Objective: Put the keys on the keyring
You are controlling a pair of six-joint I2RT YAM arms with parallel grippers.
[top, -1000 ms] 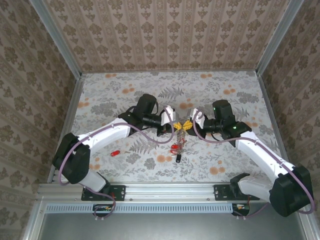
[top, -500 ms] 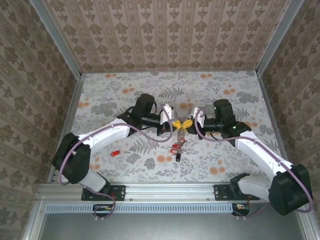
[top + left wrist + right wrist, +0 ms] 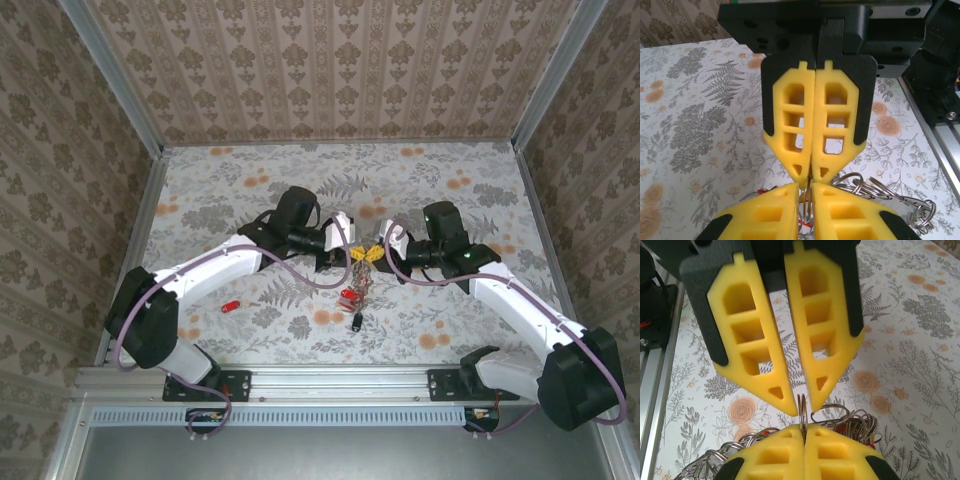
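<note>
Two grippers tip to tip, right gripper (image 3: pixel 804 434) clamped on a thin keyring (image 3: pixel 802 414), left gripper (image 3: pixel 802 402) slightly parted around it, keys (image 3: pixel 352 296) dangling below

I can make out no lettering, number, label, brand mark or sign in any of my three views; nothing here is legible to me
</note>
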